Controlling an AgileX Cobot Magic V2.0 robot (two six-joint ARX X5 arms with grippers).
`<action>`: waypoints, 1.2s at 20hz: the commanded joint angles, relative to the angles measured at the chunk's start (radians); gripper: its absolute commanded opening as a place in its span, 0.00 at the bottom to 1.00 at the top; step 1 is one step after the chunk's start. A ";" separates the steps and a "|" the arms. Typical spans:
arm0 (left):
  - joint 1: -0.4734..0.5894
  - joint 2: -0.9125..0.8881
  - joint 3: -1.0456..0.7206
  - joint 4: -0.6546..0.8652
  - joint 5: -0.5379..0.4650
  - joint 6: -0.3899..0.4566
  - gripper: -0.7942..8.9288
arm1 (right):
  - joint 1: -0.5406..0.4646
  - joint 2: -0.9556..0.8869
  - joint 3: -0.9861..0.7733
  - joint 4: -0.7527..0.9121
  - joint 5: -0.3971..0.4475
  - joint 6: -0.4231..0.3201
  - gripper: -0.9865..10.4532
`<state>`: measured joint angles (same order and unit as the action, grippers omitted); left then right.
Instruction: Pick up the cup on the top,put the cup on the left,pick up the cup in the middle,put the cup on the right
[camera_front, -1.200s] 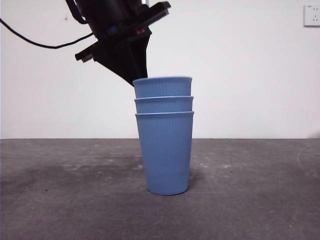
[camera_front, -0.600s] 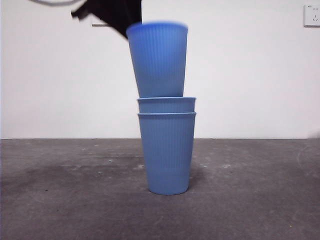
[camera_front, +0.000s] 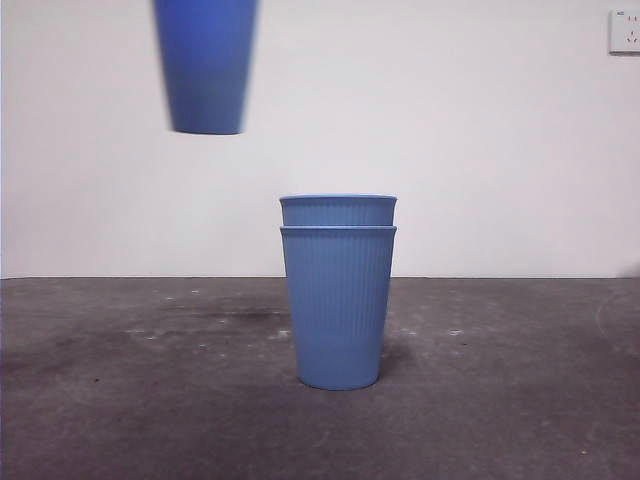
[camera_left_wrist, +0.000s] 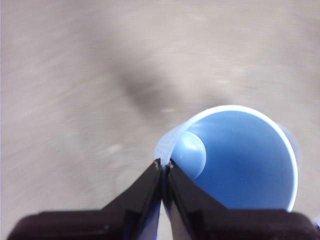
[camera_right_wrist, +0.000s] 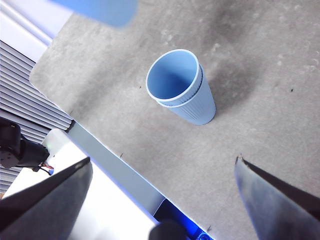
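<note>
While left fingers (camera_left_wrist: 164, 167) pinch lifted cup (camera_left_wrist: 240, 160) rim, two nested cups (camera_front: 338, 290) stand; right fingers (camera_right_wrist: 162, 200) apart.

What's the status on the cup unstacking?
Left gripper shut on top cup, held in the air, left of the stack. Right gripper open, waiting above. Two cups remain nested on table. Nothing in the way.

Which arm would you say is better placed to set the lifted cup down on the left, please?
Left: its gripper is shut on the lifted cup, held high, left of the stack. The right gripper hangs open, holding nothing.
</note>
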<state>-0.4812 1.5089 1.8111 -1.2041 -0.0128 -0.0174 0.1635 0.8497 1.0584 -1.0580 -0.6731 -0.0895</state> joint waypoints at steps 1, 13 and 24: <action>0.074 -0.002 -0.031 0.022 0.068 0.027 0.07 | 0.002 0.001 0.003 0.009 -0.001 0.003 0.50; 0.190 0.015 -0.559 0.505 0.119 0.045 0.07 | 0.002 0.072 0.003 0.041 -0.001 0.010 0.50; 0.208 0.084 -0.607 0.543 0.153 0.048 0.14 | 0.011 0.093 0.003 0.048 -0.001 0.014 0.50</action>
<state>-0.2768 1.5822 1.2049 -0.6640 0.1371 0.0189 0.1711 0.9424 1.0584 -1.0161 -0.6731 -0.0826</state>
